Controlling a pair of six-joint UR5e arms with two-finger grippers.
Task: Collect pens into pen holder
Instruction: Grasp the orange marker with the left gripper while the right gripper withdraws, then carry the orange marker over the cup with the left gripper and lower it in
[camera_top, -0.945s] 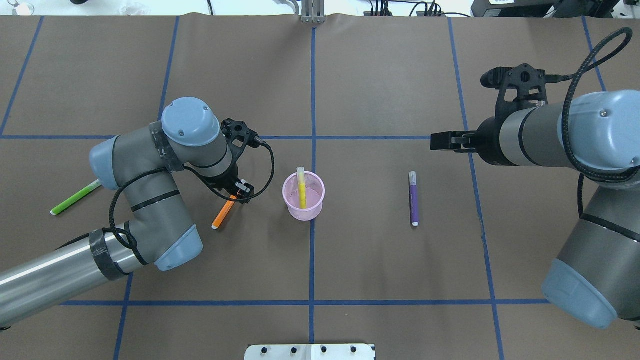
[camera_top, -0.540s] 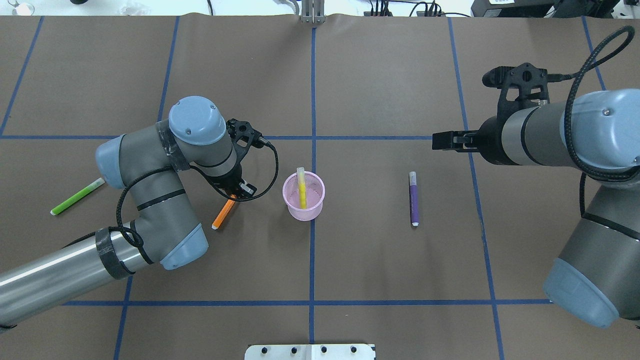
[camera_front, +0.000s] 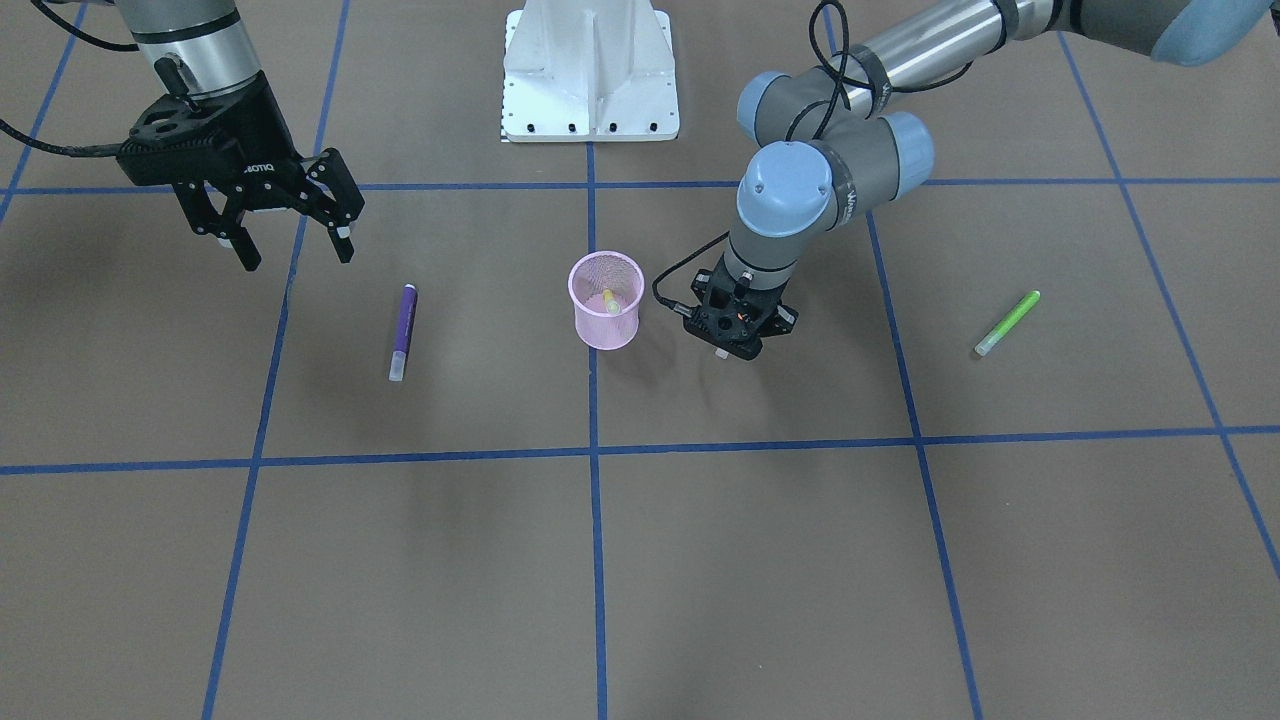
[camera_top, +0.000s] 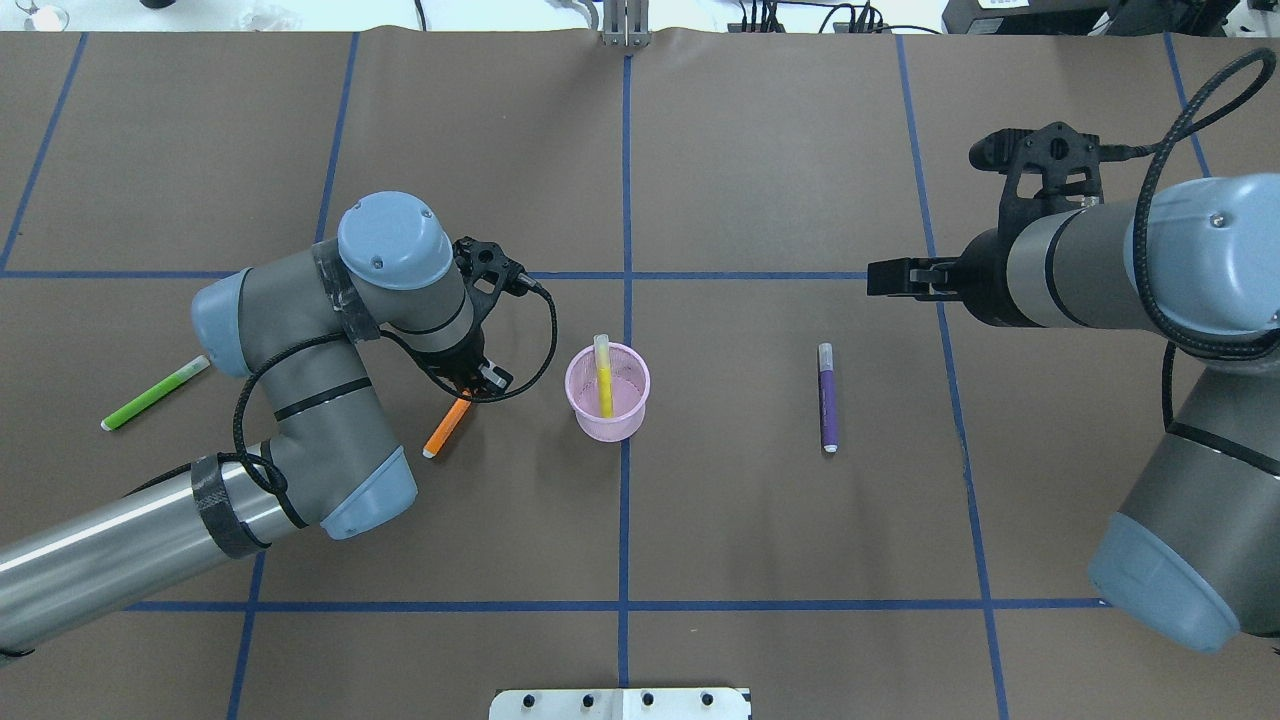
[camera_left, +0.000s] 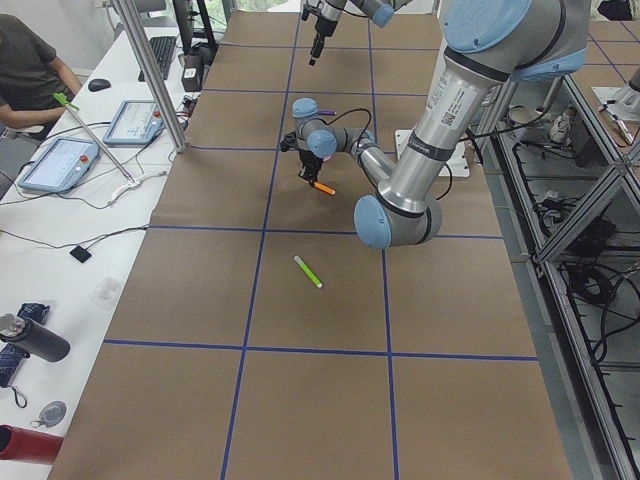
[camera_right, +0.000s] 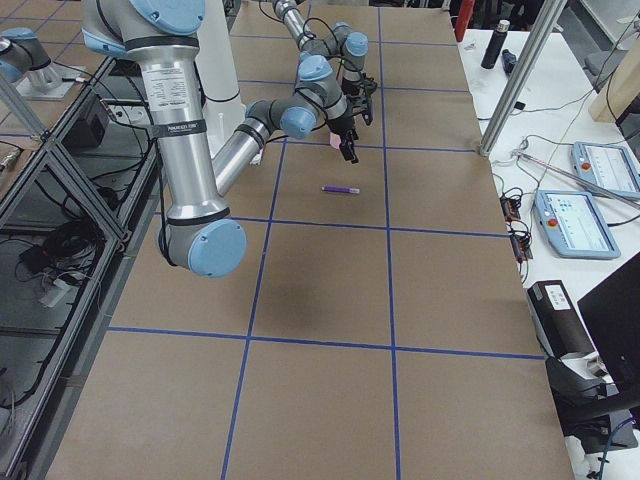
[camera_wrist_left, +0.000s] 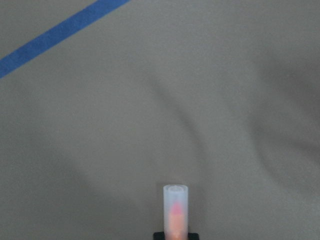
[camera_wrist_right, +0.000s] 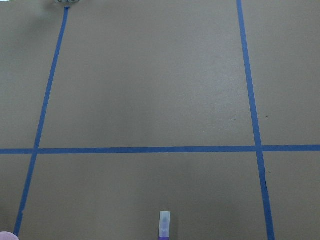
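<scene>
Over the last second the left gripper (camera_top: 472, 390) edged toward the small round pink wire-mesh pen holder (camera_top: 628, 418). It has settled on the capped end of the slim orange pen (camera_top: 445, 428) and appears pinched on it, though its fingers are mostly hidden. The pen's uncapped end has barely shifted on the brown counter (camera_top: 760, 560), so the lift looks not yet begun. The right gripper (camera_front: 290, 245), spread wide, has hardly stirred, apart from the purple pen (camera_top: 827, 398). The yellow pen (camera_top: 604, 380) stands in the holder, and the green pen (camera_top: 155, 393) lies well apart.

L gripper (camera_top: 468, 392) low, clamped on orange pen (camera_top: 442, 432), R gripper (camera_front: 297, 256) raised, jaws apart
</scene>
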